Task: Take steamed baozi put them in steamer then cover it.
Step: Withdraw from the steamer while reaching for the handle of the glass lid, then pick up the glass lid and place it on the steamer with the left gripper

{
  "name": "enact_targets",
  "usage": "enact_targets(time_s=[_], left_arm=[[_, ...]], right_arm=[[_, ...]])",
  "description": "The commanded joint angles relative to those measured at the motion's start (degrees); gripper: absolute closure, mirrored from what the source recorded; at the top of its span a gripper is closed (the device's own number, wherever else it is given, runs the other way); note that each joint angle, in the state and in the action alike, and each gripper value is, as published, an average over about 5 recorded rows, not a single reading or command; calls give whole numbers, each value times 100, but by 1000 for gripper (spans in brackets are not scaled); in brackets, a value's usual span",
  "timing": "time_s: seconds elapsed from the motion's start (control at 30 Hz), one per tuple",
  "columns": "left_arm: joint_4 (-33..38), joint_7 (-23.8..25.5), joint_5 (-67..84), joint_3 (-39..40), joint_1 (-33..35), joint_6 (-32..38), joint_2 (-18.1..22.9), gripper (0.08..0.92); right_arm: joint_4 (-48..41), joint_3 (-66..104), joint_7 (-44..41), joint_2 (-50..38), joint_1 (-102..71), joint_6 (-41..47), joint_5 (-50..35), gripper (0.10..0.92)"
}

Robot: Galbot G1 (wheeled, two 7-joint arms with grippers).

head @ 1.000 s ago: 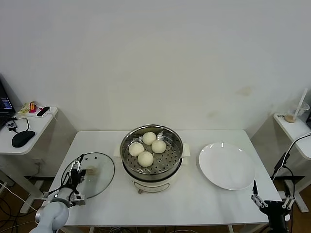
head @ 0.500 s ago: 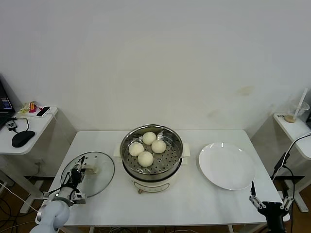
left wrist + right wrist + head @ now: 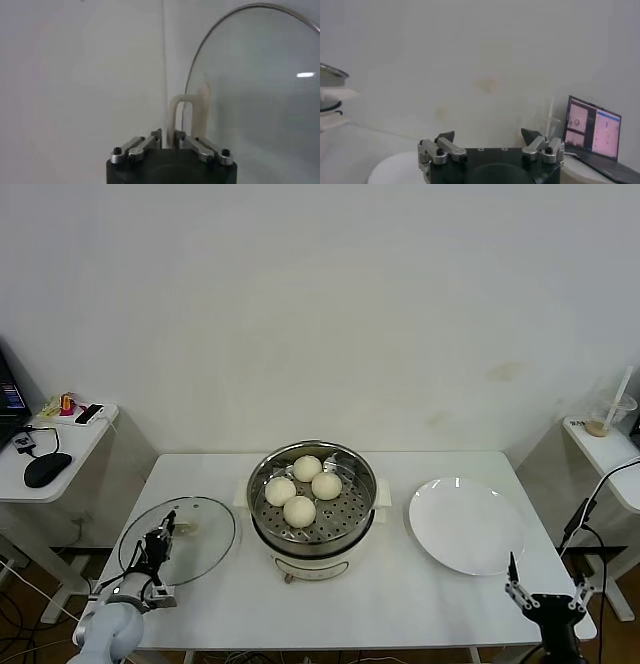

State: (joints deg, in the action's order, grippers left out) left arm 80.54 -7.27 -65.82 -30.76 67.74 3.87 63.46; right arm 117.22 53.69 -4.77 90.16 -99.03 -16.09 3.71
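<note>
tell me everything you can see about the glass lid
The glass lid is a round clear pane with a thin metal rim and a cream-white bar handle at its centre. It is on or just above the white table, to the left of the steamer and apart from it, so the pot is still uncovered. In the left wrist view the left gripper is shut on the handle. Whether the lid has left the table cannot be told.

White counter [image 3: 420, 604], centre of frame. Seen there: steamer [image 3: 312, 536] at the middle; clear glass cover [image 3: 205, 546] at lower left, near the left edge; white plate [image 3: 466, 526] at right.
</note>
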Motion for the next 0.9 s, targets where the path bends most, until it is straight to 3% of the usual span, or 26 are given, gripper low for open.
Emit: enact_targets(time_s=[0.03, 0.17, 0.6, 0.73, 0.9], left_arm=[[796, -448, 16, -299, 386, -123, 17, 873], [1420, -386, 22, -571, 703, -340, 8, 873], [3158, 555, 342, -1510, 1401, -897, -198, 873], [3681, 738, 497, -1340, 1412, -1135, -380, 873], [4216, 974, 907, -544, 1231, -1611, -737, 873]], right_arm=[[-39, -69, -2, -39, 19, 4, -5, 203], [-65, -112, -7, -87, 61, 35, -8, 203], [-151, -428, -8, -219, 44, 104, 42, 203], [-164, -496, -16, -238, 34, 99, 88, 203], [-168, -605, -36, -273, -26, 106, 196, 203]])
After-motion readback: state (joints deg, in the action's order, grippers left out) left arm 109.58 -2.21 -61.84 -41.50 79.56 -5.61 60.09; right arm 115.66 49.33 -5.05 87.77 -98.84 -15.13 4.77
